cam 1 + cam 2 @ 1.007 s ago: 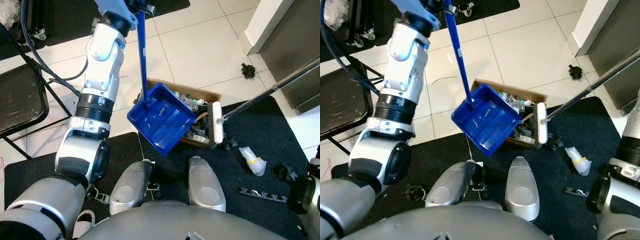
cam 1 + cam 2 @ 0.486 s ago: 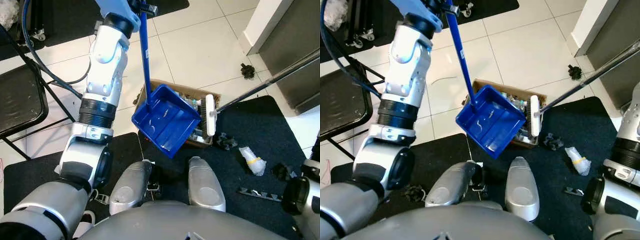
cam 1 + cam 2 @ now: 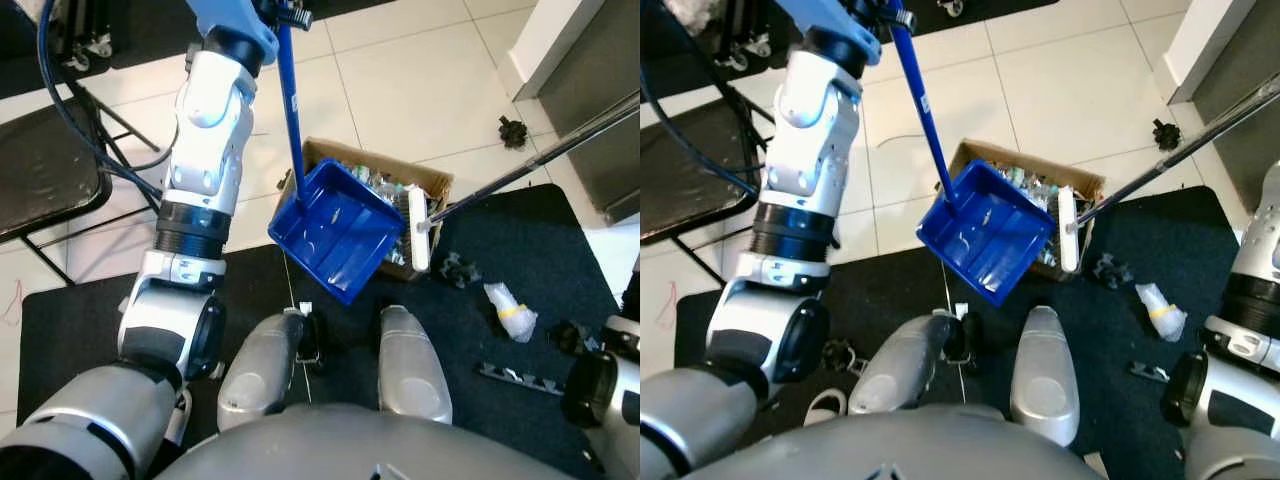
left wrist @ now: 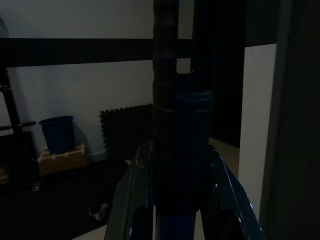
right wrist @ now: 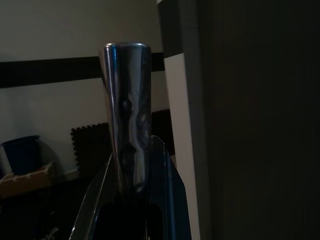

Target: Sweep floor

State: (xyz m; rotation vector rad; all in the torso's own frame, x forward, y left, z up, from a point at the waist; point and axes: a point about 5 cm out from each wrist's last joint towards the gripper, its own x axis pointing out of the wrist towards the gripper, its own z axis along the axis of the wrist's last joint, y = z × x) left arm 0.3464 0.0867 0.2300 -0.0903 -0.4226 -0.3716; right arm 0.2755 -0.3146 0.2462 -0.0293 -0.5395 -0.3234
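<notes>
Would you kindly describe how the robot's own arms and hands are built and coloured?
The left arm is glossy silver-white in rounded segments, with a ribbed black ring at the forearm joint, a black elbow joint and a light blue wrist section. The right arm has the same silver shell and black joints. Each hand's fingers are long, dark and flat.

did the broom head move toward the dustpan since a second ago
Yes. The broom head has shifted slightly inward and now lies against the cardboard box's side beside the blue dustpan; a second ago it was already against the box, only slightly farther out.
</notes>
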